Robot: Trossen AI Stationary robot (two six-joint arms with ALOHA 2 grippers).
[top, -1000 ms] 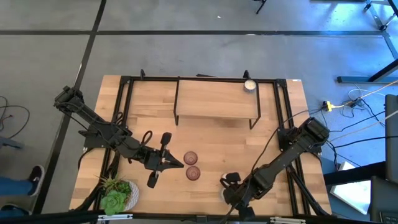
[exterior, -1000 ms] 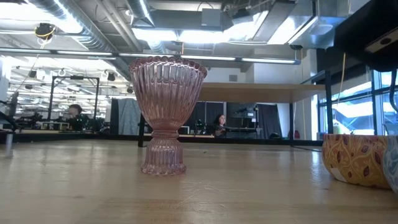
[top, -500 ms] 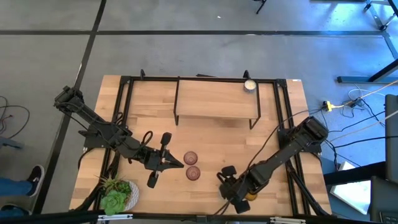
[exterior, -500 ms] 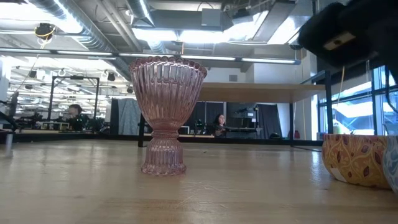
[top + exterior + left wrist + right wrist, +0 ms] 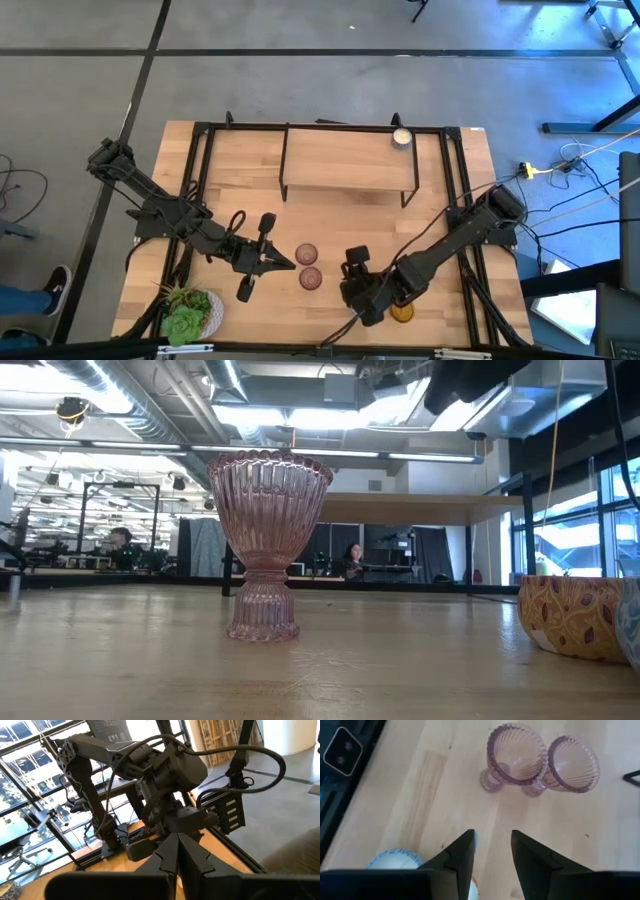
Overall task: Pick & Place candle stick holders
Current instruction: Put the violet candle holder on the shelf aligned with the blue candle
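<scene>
Swinging left since a second ago, the right gripper (image 5: 352, 285), fingers parted and apparently empty, is aimed at the pink cups (image 5: 515, 754); left gripper's (image 5: 285, 263) fingers are closed, empty.

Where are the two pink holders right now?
In the high view the two pink holders stand side by side, close together near the table's front middle, between the left pincer and the right pincer, which hangs open beside them.

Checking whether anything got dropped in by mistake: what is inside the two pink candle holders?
Both pink ribbed holders look empty; the right wrist view shows only their glass bottoms. The open right tool hovers above the table, holding nothing.
</scene>
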